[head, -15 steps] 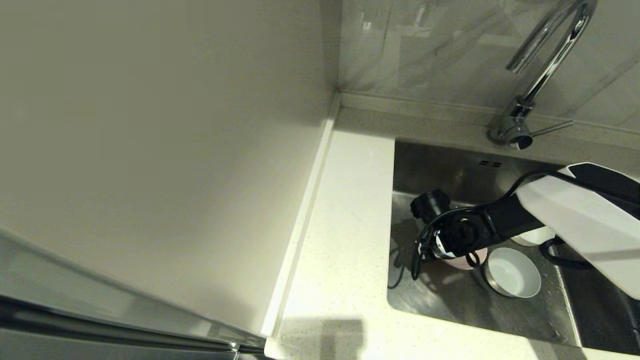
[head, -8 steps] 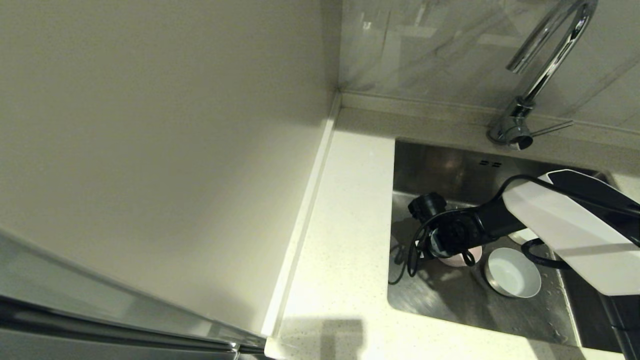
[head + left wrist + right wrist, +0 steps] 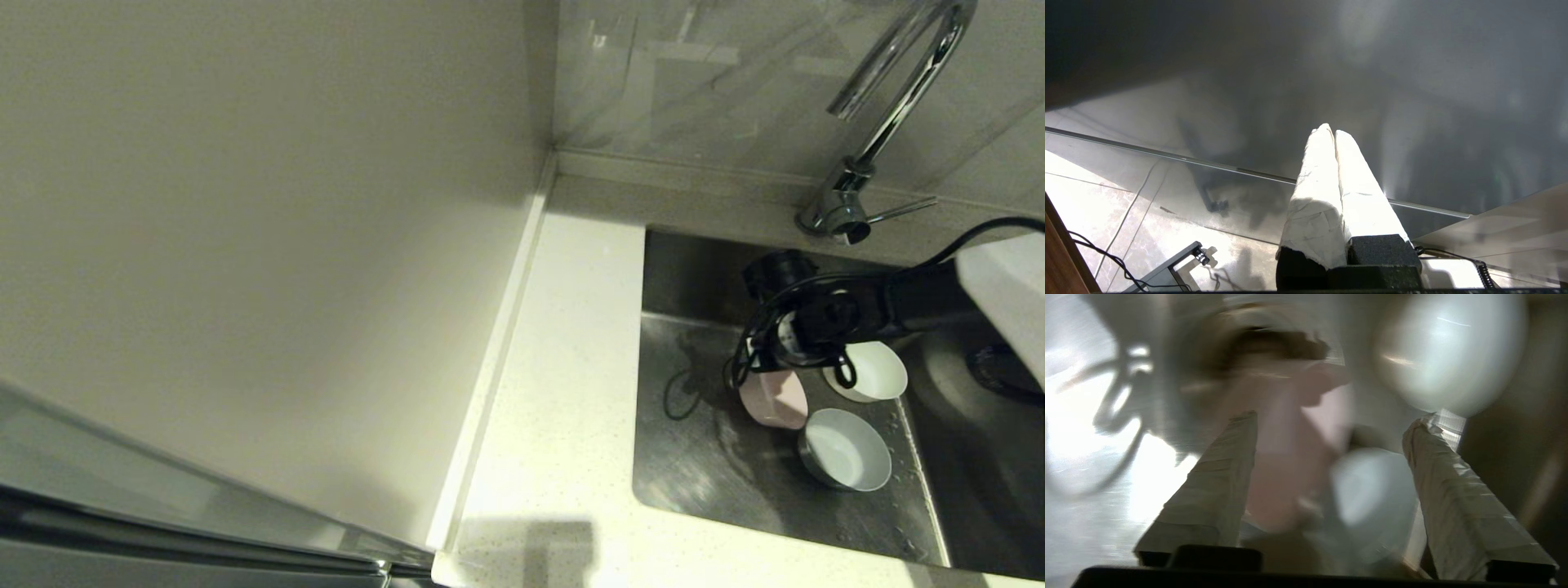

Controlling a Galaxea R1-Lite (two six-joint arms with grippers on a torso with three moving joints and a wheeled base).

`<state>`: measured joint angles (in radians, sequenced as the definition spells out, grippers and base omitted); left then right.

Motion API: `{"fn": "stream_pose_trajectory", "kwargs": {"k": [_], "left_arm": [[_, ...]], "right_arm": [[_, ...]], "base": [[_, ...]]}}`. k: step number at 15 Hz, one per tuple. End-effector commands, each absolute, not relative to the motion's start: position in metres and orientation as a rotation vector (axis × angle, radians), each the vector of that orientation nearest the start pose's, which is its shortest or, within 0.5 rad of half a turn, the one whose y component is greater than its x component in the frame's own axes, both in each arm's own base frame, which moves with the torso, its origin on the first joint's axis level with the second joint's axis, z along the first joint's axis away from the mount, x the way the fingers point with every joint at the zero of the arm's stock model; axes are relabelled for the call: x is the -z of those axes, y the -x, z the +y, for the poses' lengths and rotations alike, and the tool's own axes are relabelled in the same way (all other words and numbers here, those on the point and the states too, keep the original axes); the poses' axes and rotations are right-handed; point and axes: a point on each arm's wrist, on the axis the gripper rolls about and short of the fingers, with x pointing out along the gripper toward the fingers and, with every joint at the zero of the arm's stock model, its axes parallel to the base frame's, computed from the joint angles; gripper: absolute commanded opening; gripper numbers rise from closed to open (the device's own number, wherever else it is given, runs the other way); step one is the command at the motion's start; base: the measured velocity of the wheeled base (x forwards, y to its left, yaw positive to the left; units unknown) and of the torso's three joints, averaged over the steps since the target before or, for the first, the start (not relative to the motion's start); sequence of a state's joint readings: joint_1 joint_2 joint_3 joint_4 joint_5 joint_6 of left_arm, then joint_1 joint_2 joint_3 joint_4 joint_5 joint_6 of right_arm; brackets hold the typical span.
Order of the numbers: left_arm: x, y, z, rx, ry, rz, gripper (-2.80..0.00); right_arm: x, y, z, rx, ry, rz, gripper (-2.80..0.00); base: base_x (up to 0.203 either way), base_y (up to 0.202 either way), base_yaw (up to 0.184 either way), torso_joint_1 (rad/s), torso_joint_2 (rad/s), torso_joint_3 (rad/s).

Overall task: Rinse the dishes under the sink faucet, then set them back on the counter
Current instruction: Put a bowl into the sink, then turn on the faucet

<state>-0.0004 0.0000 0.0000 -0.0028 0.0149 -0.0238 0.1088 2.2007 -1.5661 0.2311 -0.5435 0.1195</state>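
Observation:
In the head view my right gripper (image 3: pixel 763 369) reaches down into the steel sink (image 3: pixel 702 465), right over the pale pink bowl (image 3: pixel 773 398), which lies tilted on its side. The white bowl (image 3: pixel 872 371) sits just right of it and the pale blue bowl (image 3: pixel 846 449) nearer the front. In the right wrist view, which is blurred, the right gripper (image 3: pixel 1335 420) is open with its fingers wide apart, and the pink bowl (image 3: pixel 1286 457) and blue bowl (image 3: pixel 1372 494) lie below the gap. The left gripper (image 3: pixel 1333 130) is shut and empty, parked away from the sink.
The chrome faucet (image 3: pixel 890 106) arches over the sink's back right, its thin lever (image 3: pixel 898 211) pointing right. The speckled white counter (image 3: pixel 571 367) runs along the sink's left side and front. A cream wall panel (image 3: pixel 245 245) borders the counter on the left.
My right arm has swung from the sink's left side toward the back right. The pink bowl has shifted right and tipped onto its side. The white bowl is now uncovered.

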Motion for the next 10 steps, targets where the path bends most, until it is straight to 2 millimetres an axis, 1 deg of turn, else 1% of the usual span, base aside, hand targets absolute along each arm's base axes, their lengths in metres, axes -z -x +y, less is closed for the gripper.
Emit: {"fn": "stream_pose_trajectory", "kwargs": {"k": [1,3,4,5,6,8,10], "left_arm": [[-0.076,0.023,0.000,-0.015,0.025,-0.007,-2.80],[-0.076,0.023,0.000,-0.016,0.025,-0.008,-2.80],[-0.076,0.023,0.000,-0.015,0.025,-0.006,-2.80],[-0.076,0.023,0.000,-0.014,0.024,-0.006,-2.80],[-0.076,0.023,0.000,-0.015,0.025,-0.007,-2.80],[-0.076,0.023,0.000,-0.015,0.025,-0.006,-2.80],[-0.076,0.023,0.000,-0.015,0.025,-0.006,-2.80]], "right_arm": [[-0.192,-0.388,0.000,0.543,0.090,0.714,0.00],[-0.226,-0.344,-0.035,0.614,0.030,0.733,0.00],[-0.238,-0.323,-0.054,0.646,-0.004,0.740,-2.80],[-0.246,-0.305,-0.073,0.678,-0.033,0.749,-2.80],[-0.253,-0.293,-0.087,0.686,-0.056,0.747,-2.80],[-0.276,-0.286,-0.097,0.642,-0.095,0.678,-2.80],[-0.298,-0.286,-0.100,0.597,-0.129,0.586,-2.80]], "base": [[0.000,0.000,0.000,0.000,0.00,0.000],[0.000,0.000,0.000,0.000,0.00,0.000],[0.000,0.000,0.000,0.000,0.00,0.000],[0.000,0.000,0.000,0.000,0.00,0.000],[0.000,0.000,0.000,0.000,0.00,0.000],[0.000,0.000,0.000,0.000,0.00,0.000],[0.000,0.000,0.000,0.000,0.00,0.000]]}}
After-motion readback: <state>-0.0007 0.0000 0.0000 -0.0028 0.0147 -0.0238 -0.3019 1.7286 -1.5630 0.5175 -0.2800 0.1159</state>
